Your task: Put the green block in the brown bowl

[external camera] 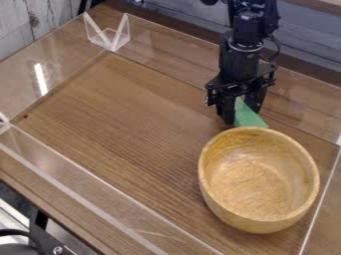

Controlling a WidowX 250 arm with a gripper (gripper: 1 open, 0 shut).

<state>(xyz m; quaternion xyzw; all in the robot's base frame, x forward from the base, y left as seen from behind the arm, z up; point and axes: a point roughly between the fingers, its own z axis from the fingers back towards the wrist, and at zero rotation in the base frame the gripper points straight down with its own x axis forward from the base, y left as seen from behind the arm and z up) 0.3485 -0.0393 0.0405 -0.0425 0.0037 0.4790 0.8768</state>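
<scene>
One arm only, so no choice of hand. Gripper (241, 100) points straight down, its fingers pinching the upper end of the green block (248, 115); the block hangs just below them, long axis running from about 11 to 5 o'clock, lower end close to the far rim of the bowl (260, 177). Whether the block is clear of the table (120, 120) cannot be told from this view. Key relation: the bowl's centre lies at roughly 5 to 6 o'clock from the fingers, near, with only the thick rim between. Judgement: grasp step done, carry step next; a lift enough to clear the rim, then a short shift toward 6 o'clock. Open room is wide toward 9 o'clock; clear wall (330, 149) stands close at 3 o'clock, so little margin that side. Risk: the block's low end catching the rim.
</scene>
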